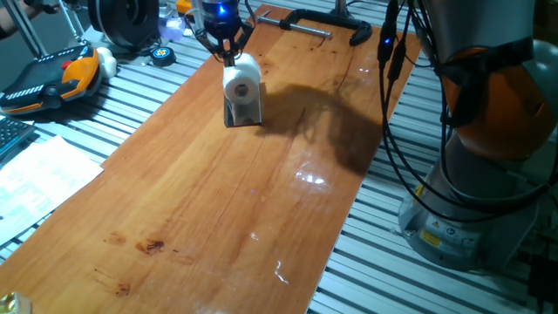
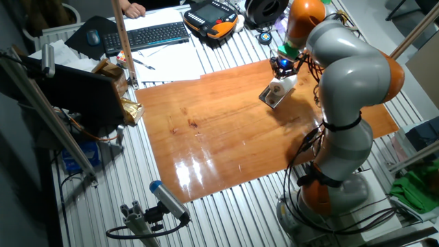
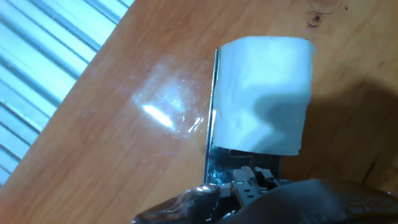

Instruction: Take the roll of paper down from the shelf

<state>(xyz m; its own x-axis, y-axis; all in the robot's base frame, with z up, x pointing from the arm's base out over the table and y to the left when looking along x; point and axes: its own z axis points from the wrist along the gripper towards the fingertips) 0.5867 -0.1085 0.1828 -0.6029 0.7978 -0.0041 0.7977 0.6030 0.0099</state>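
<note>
Paper roll (image 1: 241,77), small, white and cylindrical, sits on top of a little dark grey metal shelf (image 1: 243,113) near the far end of a long wooden bench (image 1: 218,209). In one fixed view the round hollow core of the roll faces the camera. The end effector (image 1: 228,54) comes down from above, its two dark fingers converging to a point at the upper back of the roll, touching it or just short of it. Whether the fingers actually pinch the paper cannot be told from any view.

From the other fixed view, the grey and orange arm (image 2: 350,75) bends over the bench from its base at the near right edge, and the roll (image 2: 278,89) on its shelf (image 2: 269,97) lies right under the end effector (image 2: 283,68).

The hand view looks down along the fingers: the roll (image 3: 264,93) fills the middle of the picture, with a thin metal plate of the shelf (image 3: 214,106) running along its left side. Blurred dark parts cover the bottom edge.

A black clamp (image 1: 327,24) lies at the far end of the bench, well apart from the roll. An orange and black handheld controller (image 1: 52,78) rests on the ribbed metal surface to the left.
</note>
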